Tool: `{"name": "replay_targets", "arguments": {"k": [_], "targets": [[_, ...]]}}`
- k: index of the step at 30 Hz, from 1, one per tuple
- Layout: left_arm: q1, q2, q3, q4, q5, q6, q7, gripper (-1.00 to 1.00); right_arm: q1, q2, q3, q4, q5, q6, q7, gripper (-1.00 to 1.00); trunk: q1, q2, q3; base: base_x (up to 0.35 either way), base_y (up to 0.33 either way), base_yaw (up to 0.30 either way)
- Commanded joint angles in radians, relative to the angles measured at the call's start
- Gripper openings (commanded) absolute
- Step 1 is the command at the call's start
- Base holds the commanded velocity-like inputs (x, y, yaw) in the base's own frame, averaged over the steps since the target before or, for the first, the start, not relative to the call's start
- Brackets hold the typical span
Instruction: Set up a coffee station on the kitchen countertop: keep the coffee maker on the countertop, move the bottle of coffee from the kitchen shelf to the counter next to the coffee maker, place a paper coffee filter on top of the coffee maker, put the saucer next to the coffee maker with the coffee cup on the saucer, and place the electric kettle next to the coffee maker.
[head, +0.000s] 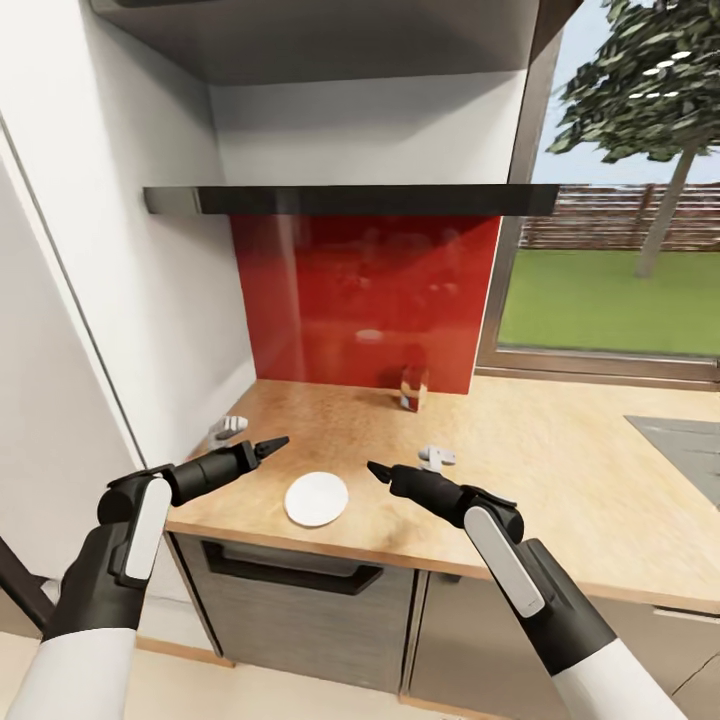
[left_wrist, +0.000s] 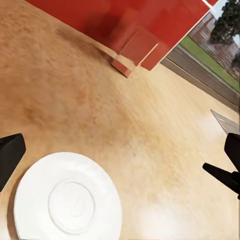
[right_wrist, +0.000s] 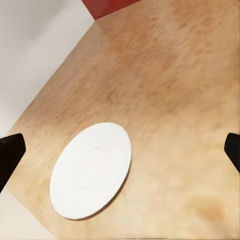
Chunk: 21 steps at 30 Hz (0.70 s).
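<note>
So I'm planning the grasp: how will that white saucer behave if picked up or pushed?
The saucer lies flat and thin on the countertop, so it probably slides rather than tips. Its low rim likely gives little to grip. It looks rigid, possibly fragile.

Bare countertop (head: 560, 480) around saucer (head: 316, 499), bottle (head: 413, 387) by backsplash, wall (head: 150, 300) close left

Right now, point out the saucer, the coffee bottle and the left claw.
saucer (head: 316, 499): head view, centre of the plate.
coffee bottle (head: 413, 386): head view, middle of its body.
left claw (head: 272, 444): head view, at its fingertips.
</note>
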<state>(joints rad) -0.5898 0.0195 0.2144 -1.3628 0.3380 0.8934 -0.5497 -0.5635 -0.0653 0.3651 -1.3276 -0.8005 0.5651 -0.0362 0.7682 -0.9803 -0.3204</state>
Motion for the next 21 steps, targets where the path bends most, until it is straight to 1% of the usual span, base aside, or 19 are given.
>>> {"name": "replay_targets", "arguments": {"k": [1, 8, 14, 19, 21], "targets": [[-0.001, 0.000, 0.002, 0.003, -0.001, 0.006, -0.004, 1.00, -0.001, -0.001, 0.001, 0.001, -0.006, 0.002, -0.004, 1.00, 0.000, -0.001, -0.001, 0.004, 0.000, -0.096], [-0.001, -0.001, -0.021, 0.069, -0.002, 0.007, -0.005, 1.00, 0.000, 0.000, 0.003, 0.074, -0.009, 0.002, -0.003, 1.00, 0.000, -0.001, -0.001, 0.001, 0.000, -0.029], [-0.001, -0.001, -0.024, 0.088, -0.002, 0.007, -0.005, 1.00, -0.001, 0.004, 0.005, 0.107, -0.011, 0.002, -0.001, 1.00, 0.000, -0.001, -0.001, 0.000, 0.000, -0.004], [-0.001, -0.001, -0.024, 0.105, -0.004, 0.008, -0.005, 1.00, -0.001, 0.016, 0.010, 0.143, -0.012, 0.002, 0.000, 1.00, 0.000, -0.001, -0.001, 0.000, 0.000, 0.000], [-0.001, -0.001, -0.025, 0.120, -0.004, 0.008, -0.005, 1.00, -0.001, 0.029, 0.011, 0.158, -0.012, 0.002, 0.001, 1.00, 0.000, -0.001, -0.001, 0.000, 0.000, 0.000]]}}
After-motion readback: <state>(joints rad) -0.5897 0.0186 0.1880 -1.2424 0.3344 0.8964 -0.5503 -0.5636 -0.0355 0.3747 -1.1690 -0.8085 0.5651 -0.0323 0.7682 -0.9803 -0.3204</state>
